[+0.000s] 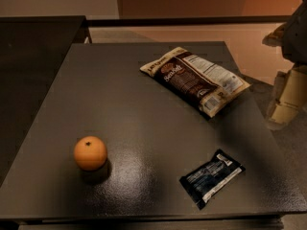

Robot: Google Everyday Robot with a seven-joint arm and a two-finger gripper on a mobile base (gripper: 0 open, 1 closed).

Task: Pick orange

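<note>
Orange (90, 153), small round smooth-skinned fruit with dark stem dot, resting at lower left of frame on flat dark grey tabletop (144, 109), touching nothing else. Not yet grasped, not yet lifted. Left to do, judging from this: reach across, close around, lift. Pale blocky gripper (284, 104) far off at right edge, mid-height, beyond table's side, partly cut off; jaws fully open. Brown printed snack bag (194, 79) upper right of centre, black-and-blue wrapped packet (212, 178) lower right, both well apart from fruit.
</note>
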